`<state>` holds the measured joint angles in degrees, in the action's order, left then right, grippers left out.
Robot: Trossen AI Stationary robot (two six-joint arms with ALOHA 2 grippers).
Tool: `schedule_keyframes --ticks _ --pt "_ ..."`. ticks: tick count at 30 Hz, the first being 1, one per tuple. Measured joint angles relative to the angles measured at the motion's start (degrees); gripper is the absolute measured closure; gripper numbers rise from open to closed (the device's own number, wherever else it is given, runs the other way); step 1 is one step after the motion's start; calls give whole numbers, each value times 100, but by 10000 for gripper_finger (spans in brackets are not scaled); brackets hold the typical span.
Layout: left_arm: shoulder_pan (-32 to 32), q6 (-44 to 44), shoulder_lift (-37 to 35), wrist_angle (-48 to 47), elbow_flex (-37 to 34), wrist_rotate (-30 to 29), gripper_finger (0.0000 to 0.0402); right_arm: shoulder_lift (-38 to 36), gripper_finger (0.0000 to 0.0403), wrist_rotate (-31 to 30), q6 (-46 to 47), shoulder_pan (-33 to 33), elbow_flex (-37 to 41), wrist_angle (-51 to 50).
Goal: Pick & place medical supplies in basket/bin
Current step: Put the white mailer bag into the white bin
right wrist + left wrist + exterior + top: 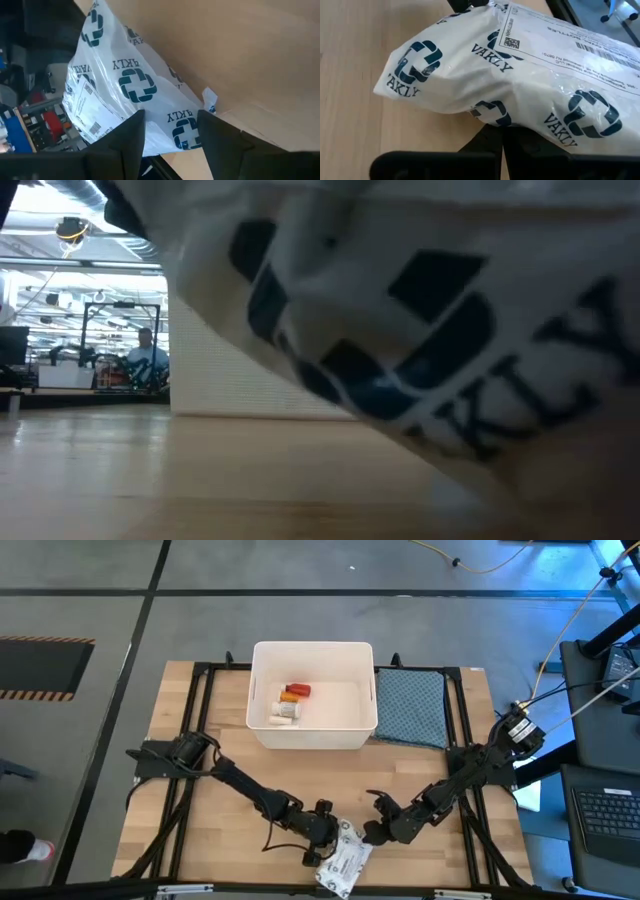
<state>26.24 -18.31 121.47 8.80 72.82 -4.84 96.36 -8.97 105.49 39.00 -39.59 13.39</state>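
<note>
- The step in hand looks like a two-armed handling of the white plastic pharmacy bag printed with dark teal cross logos and a paper label [343,862], which is held up just above the near edge of the desk, about midway along it and partly over the edge.
- The left claw [322,832] is clenched shut and sits against the bag's left end; in the left wrist view the bag [510,80] fills the frame just past that claw's closed fingers [490,150]. Whether a fold of plastic is pinched there cannot be told.
- The right claw [380,830] stands part-open at the bag's right end; the right wrist view shows the bag [130,90] between and beyond its two dark fingers [125,135], with the film not clearly nipped.
- To do this well, I judge the left claw should have hold of a firm bunch of the plastic, not a loose skin, before the right claw moves off, since the film will slip and sag.
- The right claw should then ease open and draw away so that the contents do not shift.
- The white rectangular plastic tub [262,730] stands at the far edge, well apart from the bag, with a red bottle [296,691] and a white bottle [285,712] inside.
</note>
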Motion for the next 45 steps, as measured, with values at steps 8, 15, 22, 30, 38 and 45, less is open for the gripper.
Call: schedule_keyframes --ticks 8,15,22,30,38,45 --pt "-82 51 0 -39 0 59 400 -23 222 -311 -592 -65 11 -60" --pt "-131 63 -13 39 11 167 397 -347 222 -1023 -1475 -141 17 -107" --pt "-129 63 -13 22 11 177 398 -519 222 -1001 -1492 -179 17 -243" --pt "-127 63 -13 8 11 183 400 -1164 222 -984 -426 6 15 -834" --pt "-177 107 -13 24 11 237 399 -1451 222 -426 -944 241 13 -769" --pt "-201 107 -13 -7 11 343 396 -1224 222 -30 1330 864 7 -996"
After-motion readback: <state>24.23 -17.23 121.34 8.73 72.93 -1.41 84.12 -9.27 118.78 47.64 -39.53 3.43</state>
